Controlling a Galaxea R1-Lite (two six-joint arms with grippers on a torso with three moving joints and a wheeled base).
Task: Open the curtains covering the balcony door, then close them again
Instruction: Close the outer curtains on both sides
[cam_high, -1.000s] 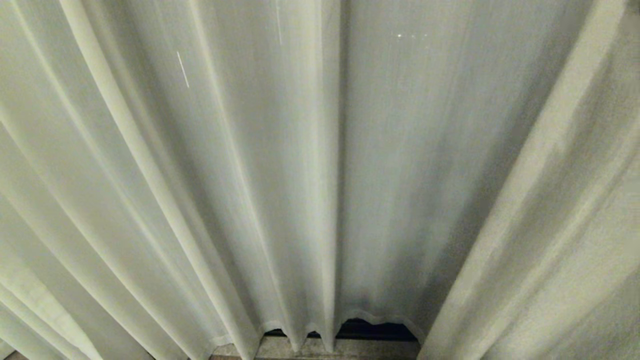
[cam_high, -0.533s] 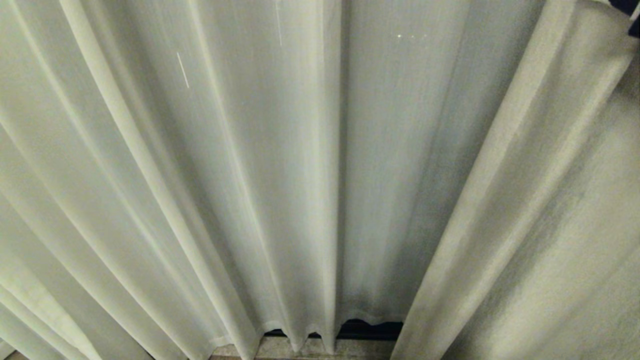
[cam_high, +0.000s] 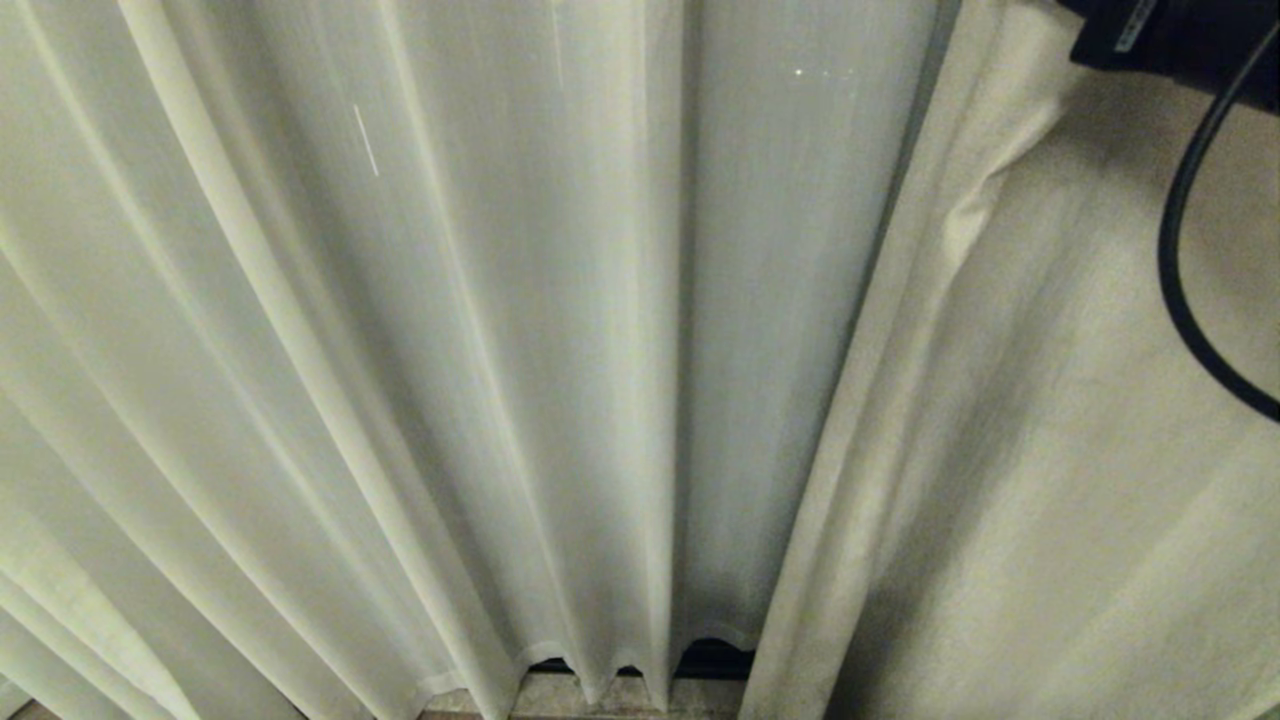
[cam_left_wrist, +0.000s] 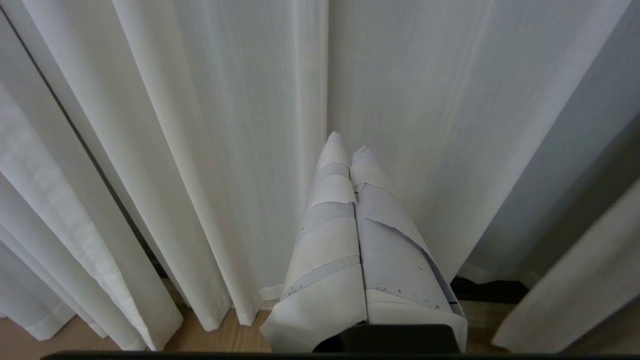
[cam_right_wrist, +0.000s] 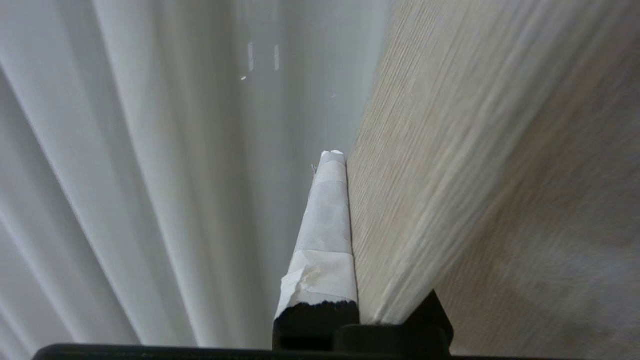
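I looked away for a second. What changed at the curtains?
The right arm came into the head view's top right corner, and the cream curtain it holds slid left, covering more sheer layer and narrowing the dark gap below. The sheer pleats and left gripper stayed put.

— How do the curtains (cam_high: 1000, 450) hang?
— Drawn shut in long pleats: pale sheer on the left, the heavier cream panel overlapping it on the right, hems near the floor.

Right gripper (cam_right_wrist: 345, 155), tape-wrapped, jaws closed on the edge of the cream-beige curtain panel (cam_high: 1000, 450); its dark wrist and black cable (cam_high: 1180, 250) lie high against that panel. Left gripper (cam_left_wrist: 350, 145), jaws pressed together, empty, pointing at the sheer folds beside it.
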